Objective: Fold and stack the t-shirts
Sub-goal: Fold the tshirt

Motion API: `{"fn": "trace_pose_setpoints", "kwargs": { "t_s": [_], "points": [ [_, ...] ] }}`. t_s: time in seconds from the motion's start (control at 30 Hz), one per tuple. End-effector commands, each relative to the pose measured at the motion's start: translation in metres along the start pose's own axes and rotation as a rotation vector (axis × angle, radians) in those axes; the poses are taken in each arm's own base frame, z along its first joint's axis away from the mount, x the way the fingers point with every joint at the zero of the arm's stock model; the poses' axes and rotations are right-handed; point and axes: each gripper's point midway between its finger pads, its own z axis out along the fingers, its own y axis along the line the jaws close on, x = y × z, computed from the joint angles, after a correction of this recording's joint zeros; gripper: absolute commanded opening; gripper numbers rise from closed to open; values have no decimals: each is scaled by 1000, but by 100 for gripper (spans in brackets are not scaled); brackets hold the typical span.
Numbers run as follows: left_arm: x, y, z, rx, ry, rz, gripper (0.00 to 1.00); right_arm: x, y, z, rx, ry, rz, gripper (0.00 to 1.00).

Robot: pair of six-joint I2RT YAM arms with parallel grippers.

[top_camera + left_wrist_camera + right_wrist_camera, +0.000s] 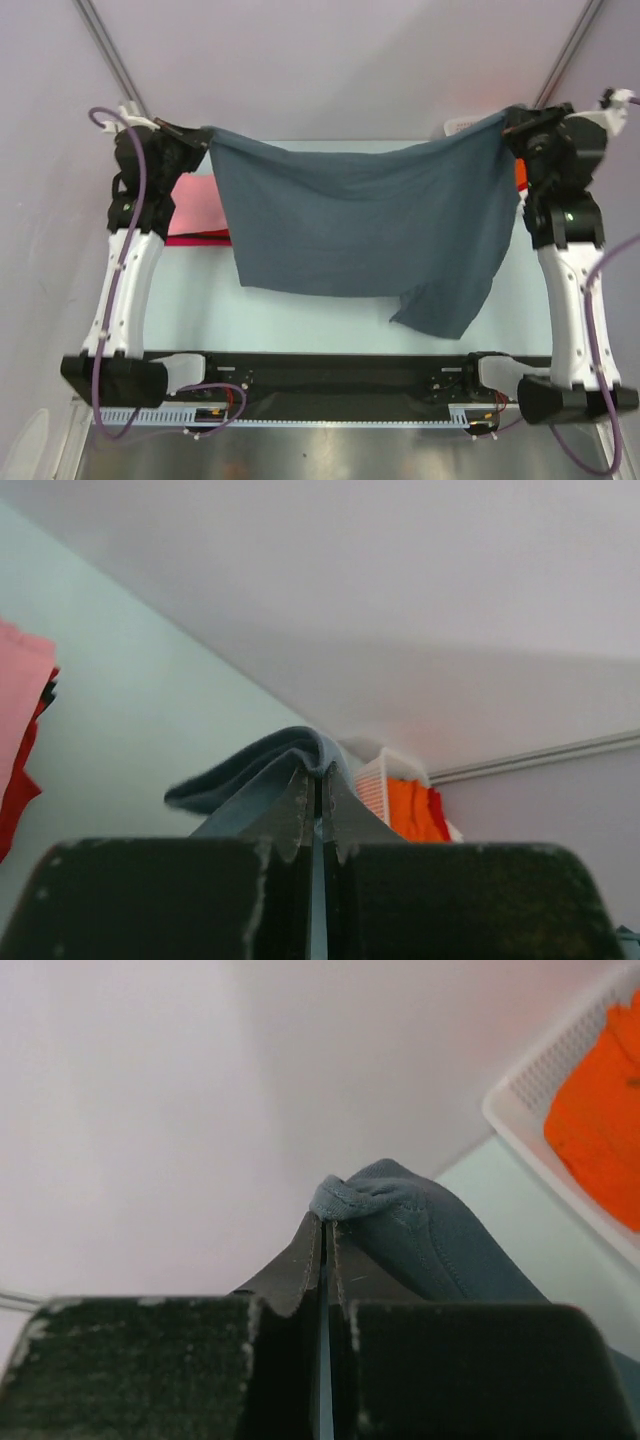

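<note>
Both sets of jaws pinched shut, the left gripper (200,135) and right gripper (507,122) each clamp a top corner of the slate blue-grey t-shirt (360,225), which hangs stretched between them above the table (300,322) (long axis side to side, neither arm nearer).

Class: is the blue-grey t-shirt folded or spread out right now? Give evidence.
Spread out. The blue-grey t-shirt hangs as a sheet between the left gripper and right gripper, each shut on an upper corner.
</note>
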Motion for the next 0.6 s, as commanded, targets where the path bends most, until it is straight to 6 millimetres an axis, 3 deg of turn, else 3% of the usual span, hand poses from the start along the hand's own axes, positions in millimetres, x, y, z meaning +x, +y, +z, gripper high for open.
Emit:
{"fn": "trace_pose_setpoints", "kwargs": {
  "t_s": [0.0,0.13,0.23,0.27,0.3,0.33,0.37,0.4,0.43,0.5,0.53,0.57],
  "points": [
    [-3,21,29,-41,6,-25,0,29,-13,46,6,69,40,0],
    [-2,22,71,-35,43,-53,0,39,-9,87,-14,102,66,0],
    [-21,6,96,-2,32,-76,0,20,17,111,-92,114,93,0],
    [-35,-9,110,28,14,-80,0,12,18,121,-96,113,99,0],
    [-39,-12,116,24,30,-85,0,-4,33,131,-125,101,113,0],
    [-64,-46,112,93,-13,-73,0,-4,38,136,-148,124,120,0],
    [-68,-49,121,95,-8,-86,0,-9,41,141,-158,125,124,0],
    [-61,-37,140,70,23,-99,0,-15,41,144,-152,128,128,0],
    [-76,-57,139,121,-3,-94,0,-18,46,153,-176,136,129,0],
    [-79,-59,148,134,-3,-116,0,-18,45,157,-186,147,144,0],
    [-76,-51,159,124,6,-119,1,-15,45,159,-198,157,149,0],
    [-74,-49,162,124,9,-120,0,1,30,162,-171,191,153,0]
  ]
}}
